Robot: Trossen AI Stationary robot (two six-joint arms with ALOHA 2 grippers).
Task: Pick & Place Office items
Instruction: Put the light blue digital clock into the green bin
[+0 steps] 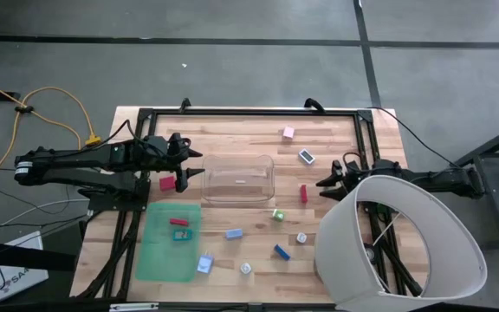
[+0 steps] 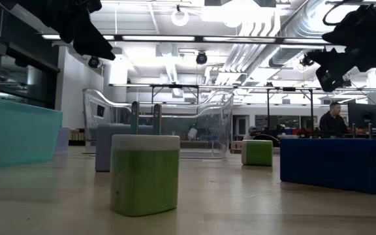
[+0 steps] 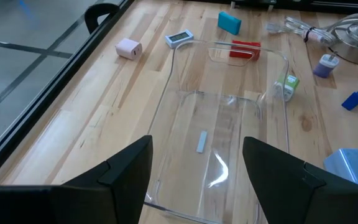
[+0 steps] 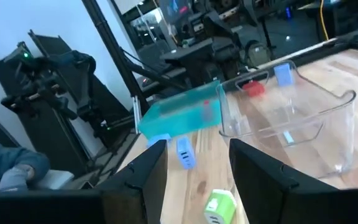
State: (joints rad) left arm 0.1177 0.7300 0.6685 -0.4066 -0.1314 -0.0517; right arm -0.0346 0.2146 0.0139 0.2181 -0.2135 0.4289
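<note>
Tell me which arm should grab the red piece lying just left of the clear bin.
Left, probably. The left gripper hangs open right next to the red piece, on the same side of the clear bin. The right gripper, also open, waits beyond the bin's far end and would have to cross over it.

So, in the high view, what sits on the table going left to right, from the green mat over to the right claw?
Green mat → red piece → clear bin → green-and-white piece → upright red piece → right claw.
</note>
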